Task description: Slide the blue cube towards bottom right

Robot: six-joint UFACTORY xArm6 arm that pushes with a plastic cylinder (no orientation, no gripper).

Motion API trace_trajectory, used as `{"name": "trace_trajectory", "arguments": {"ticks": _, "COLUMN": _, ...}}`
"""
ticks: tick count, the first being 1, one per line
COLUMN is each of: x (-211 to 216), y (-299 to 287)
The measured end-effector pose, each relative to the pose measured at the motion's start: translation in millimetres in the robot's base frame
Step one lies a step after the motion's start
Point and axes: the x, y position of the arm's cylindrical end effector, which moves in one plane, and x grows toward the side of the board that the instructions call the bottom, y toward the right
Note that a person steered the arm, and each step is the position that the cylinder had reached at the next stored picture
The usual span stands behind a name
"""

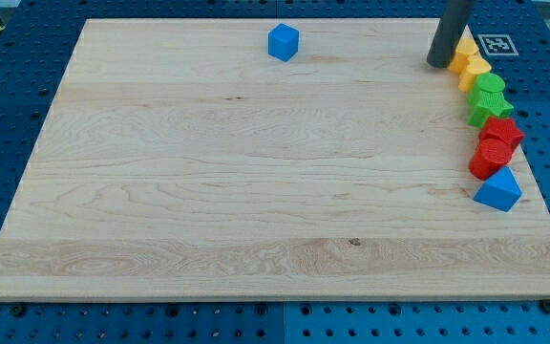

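Blue cube (pixel 283 42) sits near the board's top edge, about on the view's centre line, with bare wood all round it and nothing touching it. Wooden board (pixel 256 191) fills most of the view on a blue pegboard table (pixel 8 86).

My tip (pixel 439 63) is down on the board near the top right, well apart from the cube: cube is at roughly 9 o'clock from the tip, tip at 3 o'clock from the cube. No jaws on this rig, just a plain dark rod, so nothing is held or clamped.

Right edge holds a tight column of blocks. From the tip, at 3 to 4 o'clock and just beside it: yellow block (pixel 464 46), orange-yellow block (pixel 472 69), shapes unclear. Below them: green block (pixel 490 87), second green block (pixel 491 109), red block (pixel 502 131), red cylinder (pixel 490 158), then blue triangular block (pixel 498 190) at the bottom. Neighbours in the column appear to touch or nearly so.
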Motion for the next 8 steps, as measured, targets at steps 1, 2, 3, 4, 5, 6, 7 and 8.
{"name": "trace_trajectory", "arguments": {"ticks": 1, "x": 0.0, "y": -13.2}}
{"name": "trace_trajectory", "arguments": {"ticks": 2, "x": 9.4, "y": -48.8}}
{"name": "trace_trajectory", "arguments": {"ticks": 3, "x": 12.2, "y": -69.0}}
{"name": "trace_trajectory", "arguments": {"ticks": 4, "x": 33.3, "y": -91.6}}
{"name": "trace_trajectory", "arguments": {"ticks": 5, "x": 14.6, "y": -98.0}}
{"name": "trace_trajectory", "arguments": {"ticks": 6, "x": -15.1, "y": -129.9}}
{"name": "trace_trajectory", "arguments": {"ticks": 7, "x": -64.0, "y": -199.9}}
{"name": "trace_trajectory", "arguments": {"ticks": 8, "x": -91.6, "y": -250.8}}
